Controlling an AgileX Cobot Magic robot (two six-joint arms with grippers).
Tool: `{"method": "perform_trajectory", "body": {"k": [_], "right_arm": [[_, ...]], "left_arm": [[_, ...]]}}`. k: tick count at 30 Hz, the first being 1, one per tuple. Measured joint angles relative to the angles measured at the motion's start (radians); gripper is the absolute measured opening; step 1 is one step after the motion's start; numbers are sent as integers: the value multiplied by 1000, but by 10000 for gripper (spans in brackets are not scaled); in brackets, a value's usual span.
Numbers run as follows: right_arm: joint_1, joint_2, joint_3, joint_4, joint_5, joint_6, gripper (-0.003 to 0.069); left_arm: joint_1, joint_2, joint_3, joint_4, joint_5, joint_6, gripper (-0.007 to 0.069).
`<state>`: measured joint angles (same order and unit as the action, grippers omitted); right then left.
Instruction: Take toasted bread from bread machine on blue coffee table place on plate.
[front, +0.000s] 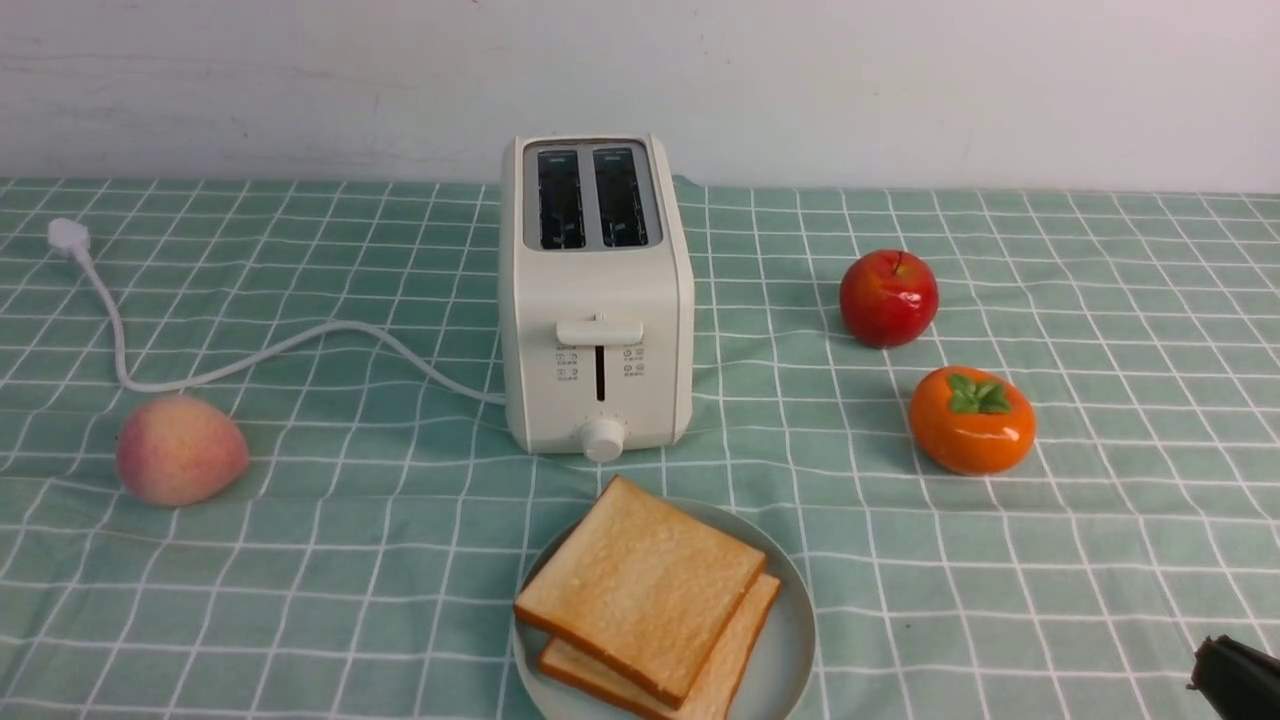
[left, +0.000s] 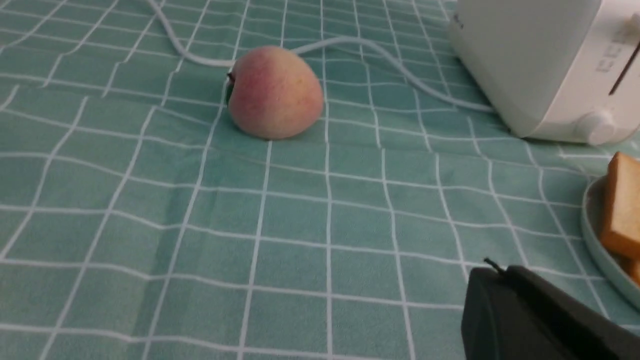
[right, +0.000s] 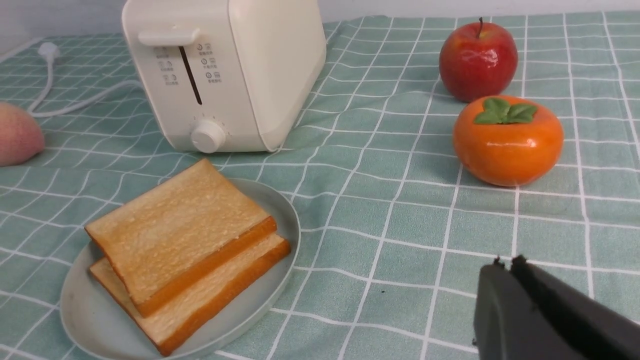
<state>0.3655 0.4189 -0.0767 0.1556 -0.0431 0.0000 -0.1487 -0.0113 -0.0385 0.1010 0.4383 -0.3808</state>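
The blue coffee table (front: 300, 560) holds the bread machine (front: 597, 300), and both its slots look empty. The plate (front: 790, 640) sits just in front, with the toasted bread (front: 640, 585) stacked on it, two slices. The job looks done. The right gripper (right: 505, 267) and left gripper (left: 495, 270) are closed, holding nothing. Next, just rest.

Toast (front: 640, 585) stacked on plate (front: 790, 640); toaster (front: 597, 300) empty.
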Motion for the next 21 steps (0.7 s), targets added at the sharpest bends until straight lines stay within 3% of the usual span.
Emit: {"method": "perform_trajectory", "body": {"k": [21], "right_arm": [[0,-2,0,0,0,0,22]], "left_arm": [[35,0,67,-39,-34,0,3]]}}
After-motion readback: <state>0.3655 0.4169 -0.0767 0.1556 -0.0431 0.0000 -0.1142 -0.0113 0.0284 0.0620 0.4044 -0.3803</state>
